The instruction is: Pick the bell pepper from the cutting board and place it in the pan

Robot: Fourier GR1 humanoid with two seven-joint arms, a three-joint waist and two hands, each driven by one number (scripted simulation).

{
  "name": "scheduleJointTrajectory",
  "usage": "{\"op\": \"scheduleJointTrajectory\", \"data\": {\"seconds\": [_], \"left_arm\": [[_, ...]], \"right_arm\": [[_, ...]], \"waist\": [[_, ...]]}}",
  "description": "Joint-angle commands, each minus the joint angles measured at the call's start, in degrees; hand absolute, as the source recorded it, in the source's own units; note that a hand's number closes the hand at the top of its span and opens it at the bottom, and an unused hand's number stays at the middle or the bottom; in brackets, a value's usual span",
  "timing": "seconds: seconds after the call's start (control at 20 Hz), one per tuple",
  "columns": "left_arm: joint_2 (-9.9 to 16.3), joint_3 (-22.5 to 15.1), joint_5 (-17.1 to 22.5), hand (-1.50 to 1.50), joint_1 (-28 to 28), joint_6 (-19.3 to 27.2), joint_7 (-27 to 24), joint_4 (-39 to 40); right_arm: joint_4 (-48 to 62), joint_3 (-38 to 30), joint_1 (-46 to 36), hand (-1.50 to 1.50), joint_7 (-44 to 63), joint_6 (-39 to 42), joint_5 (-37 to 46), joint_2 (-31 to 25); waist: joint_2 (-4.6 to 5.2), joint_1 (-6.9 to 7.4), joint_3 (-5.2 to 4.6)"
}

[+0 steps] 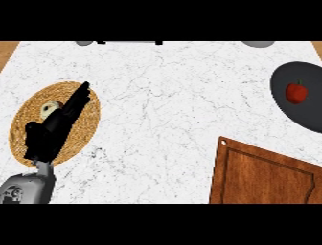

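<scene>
A small red bell pepper [297,92] with a green stem lies inside the dark grey pan [319,117] at the right edge of the counter. The brown wooden cutting board [266,174] sits at the lower right with nothing on it. My left hand [51,130] is open, fingers straight and pointing up and to the right, held over a round woven mat at the left. My right hand does not show in the head view.
The round woven mat [79,127] lies at the left, with a small pale round object [48,109] on it beside my fingers. Grey rounded shapes [258,44] show along the far edge of the white marble counter [171,110].
</scene>
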Motion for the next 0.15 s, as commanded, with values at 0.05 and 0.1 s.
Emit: {"op": "scheduleJointTrajectory", "data": {"seconds": [0.05, 0.1], "left_arm": [[-0.1, -0.3, -0.5, 0.00, 0.4, 0.3, 0.2, -0.5], [-0.6, -0.3, -0.3, 0.00, -1.9, 0.8, 2.5, -0.8]], "right_arm": [[-1.0, 0.5, 4.4, -1.50, -10.7, 9.6, -0.4, -1.0], [-0.8, 0.4, 3.3, -1.50, -9.8, 6.6, -0.7, 1.5]], "waist": [[-0.26, -0.47, -0.09], [-0.05, -0.01, 0.06]]}}
